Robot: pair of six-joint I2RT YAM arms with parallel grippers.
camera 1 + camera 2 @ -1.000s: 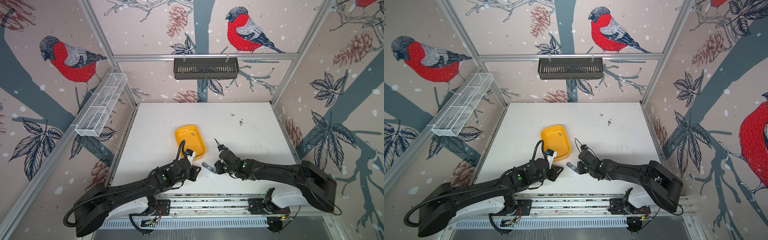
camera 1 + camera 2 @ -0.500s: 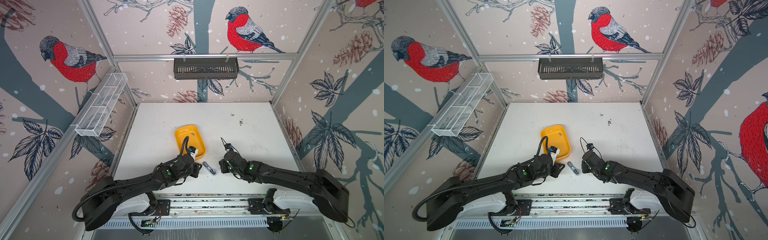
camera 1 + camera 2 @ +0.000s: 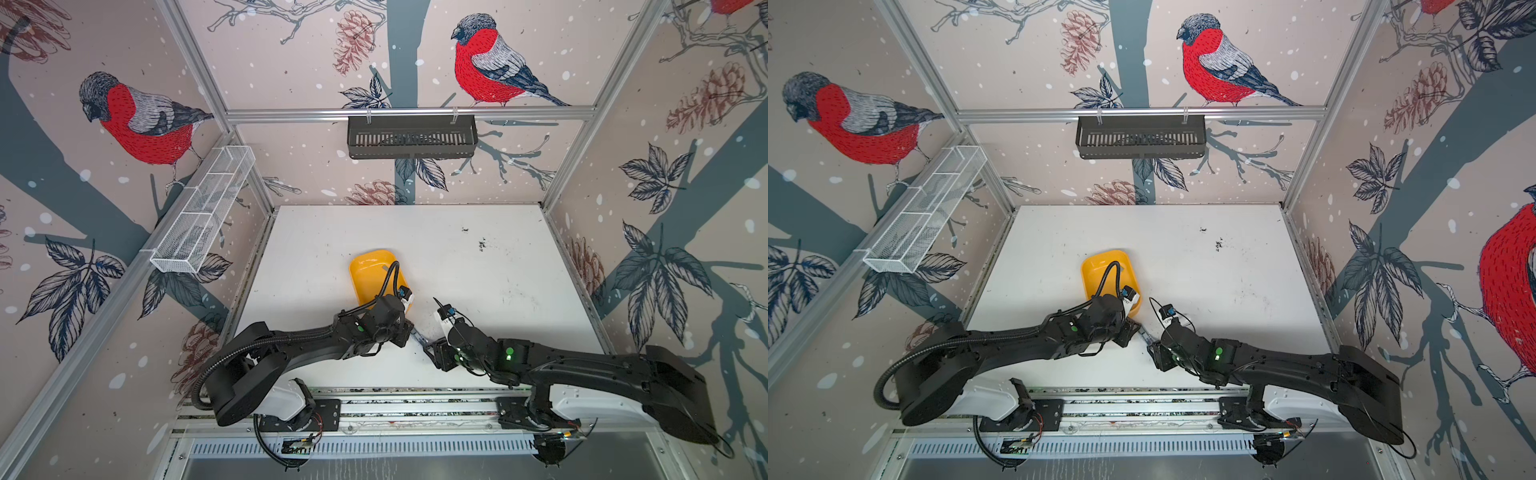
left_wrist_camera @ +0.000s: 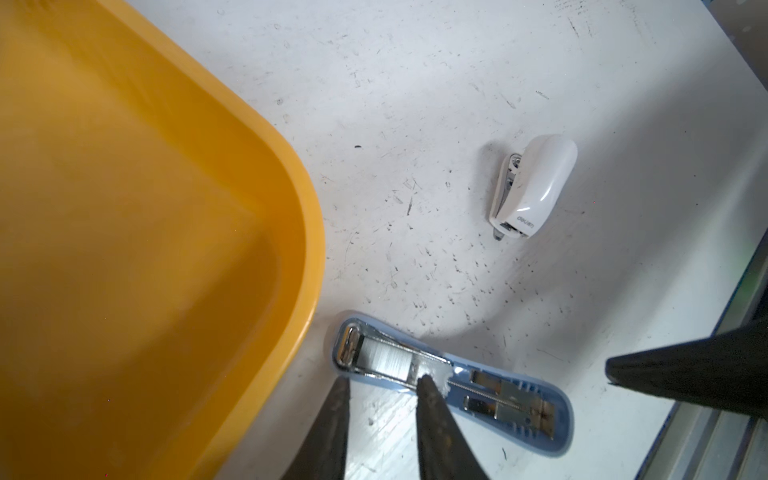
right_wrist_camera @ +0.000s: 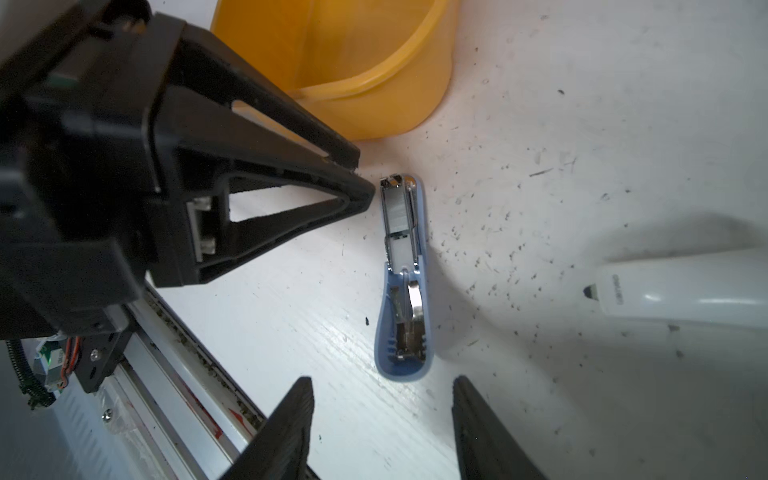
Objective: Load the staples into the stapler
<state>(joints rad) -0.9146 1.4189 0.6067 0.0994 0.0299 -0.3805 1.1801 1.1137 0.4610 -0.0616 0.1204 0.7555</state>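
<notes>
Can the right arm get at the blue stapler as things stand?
Probably yes. The right gripper is open and the blue stapler has its hinge end right before it. The left gripper sits at the far end; the white stapler lies aside.

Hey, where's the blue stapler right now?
The blue stapler lies open on the table, centre-front in both top views, beside the yellow tray's near corner, between the left end effector and the right end effector.

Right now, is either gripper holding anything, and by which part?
Nothing is held: right gripper open; left gripper empty, one fingertip against the open blue stapler.
</notes>
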